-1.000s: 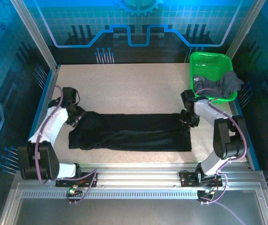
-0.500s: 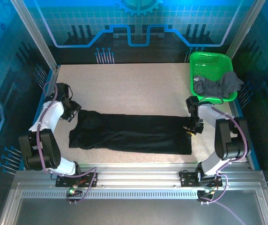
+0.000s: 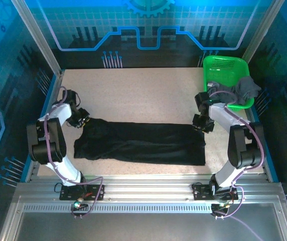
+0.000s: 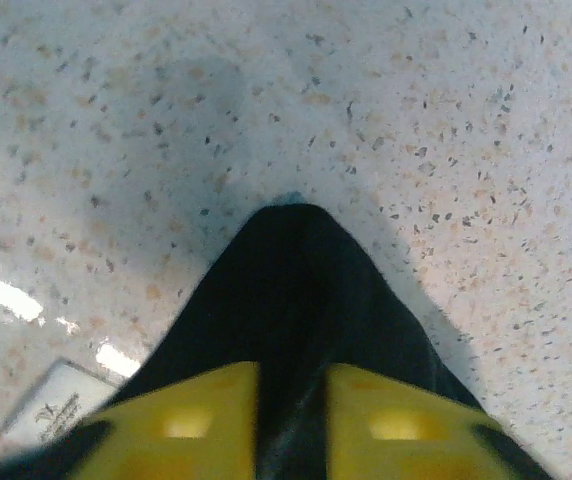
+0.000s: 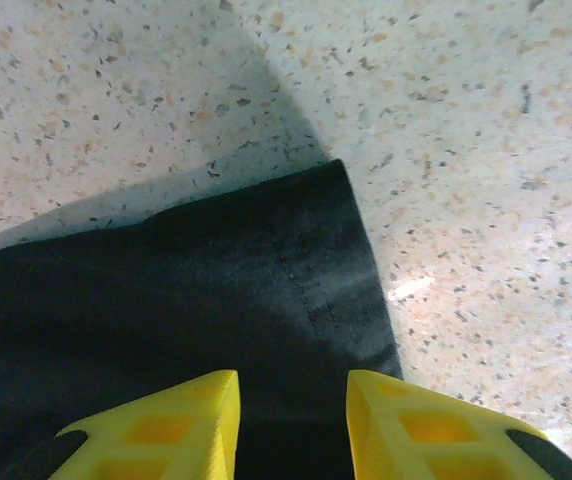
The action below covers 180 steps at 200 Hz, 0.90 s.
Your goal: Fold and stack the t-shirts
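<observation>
Strip of black t-shirt (image 3: 141, 143) runs left-to-right; left gripper (image 4: 291, 400) pinches its left tip, right gripper (image 5: 291, 400) hovers spread above the right end.

- Black t-shirt (image 3: 138, 143): one, plain soft cloth. You had it folded into a long, narrow band that lay on the table (image 3: 143, 90) and ran left to right across the near half. Its left end (image 4: 296, 290) tapered to a point and looked tented off the surface. Its right end (image 5: 166, 290) was square-cornered with a stitched hem.
- Dark grey t-shirt (image 3: 234, 91): one, unfolded. You had it crumpled in the green basket (image 3: 224, 63) at the far right corner, with a bunched part hanging over the basket's right rim. It lay well apart from the black t-shirt.
</observation>
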Tool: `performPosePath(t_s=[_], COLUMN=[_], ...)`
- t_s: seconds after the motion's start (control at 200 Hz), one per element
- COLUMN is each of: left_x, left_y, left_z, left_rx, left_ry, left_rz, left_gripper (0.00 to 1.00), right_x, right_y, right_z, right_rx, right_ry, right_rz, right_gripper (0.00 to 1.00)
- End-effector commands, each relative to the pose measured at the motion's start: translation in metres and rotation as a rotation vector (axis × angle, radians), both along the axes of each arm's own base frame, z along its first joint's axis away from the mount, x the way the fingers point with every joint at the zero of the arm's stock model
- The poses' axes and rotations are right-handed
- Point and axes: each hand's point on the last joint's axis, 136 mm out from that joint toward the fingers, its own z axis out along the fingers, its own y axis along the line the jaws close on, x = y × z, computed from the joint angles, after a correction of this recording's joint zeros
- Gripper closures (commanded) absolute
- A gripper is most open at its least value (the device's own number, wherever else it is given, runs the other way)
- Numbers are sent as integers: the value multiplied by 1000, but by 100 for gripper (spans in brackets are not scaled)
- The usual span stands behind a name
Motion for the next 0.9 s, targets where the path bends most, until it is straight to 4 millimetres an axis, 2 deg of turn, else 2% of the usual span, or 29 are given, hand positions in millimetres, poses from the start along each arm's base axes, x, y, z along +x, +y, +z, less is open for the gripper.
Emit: performPosePath(t_s=[0.0, 0.085, 0.23, 0.31, 0.365, 0.52, 0.72, 0.805, 0.895], left_x=[2, -6, -13, -10, -1, 33, 68, 76, 76], left_y=[19, 36, 54, 57, 55, 45, 60, 67, 72], left_z=[-2, -3, -5, -7, -7, -2, 11, 17, 29], left_rx=[64, 104, 90, 59, 22, -82, -70, -41, -9], left_ry=[33, 63, 80, 69, 39, -41, -86, -92, -97], left_rz=[33, 75, 119, 130, 120, 101, 135, 130, 121], left_gripper=[100, 100, 100, 100, 100, 100, 100, 100, 83], right_x=[-8, -7, -1, 5, 12, 50, 113, 136, 150], right_y=[2, -3, -12, -12, -10, 5, 14, 20, 28], right_z=[-22, -34, -40, -40, -40, -36, -41, -35, -18], right_rx=[-12, -44, -114, -125, -122, -79, -31, -12, -2], right_ry=[81, 104, 171, 191, 190, 148, 132, 103, 47], right_rz=[-25, -38, -40, -36, -31, 23, 65, 93, 145], right_gripper=[67, 69, 72, 73, 73, 73, 74, 72, 64])
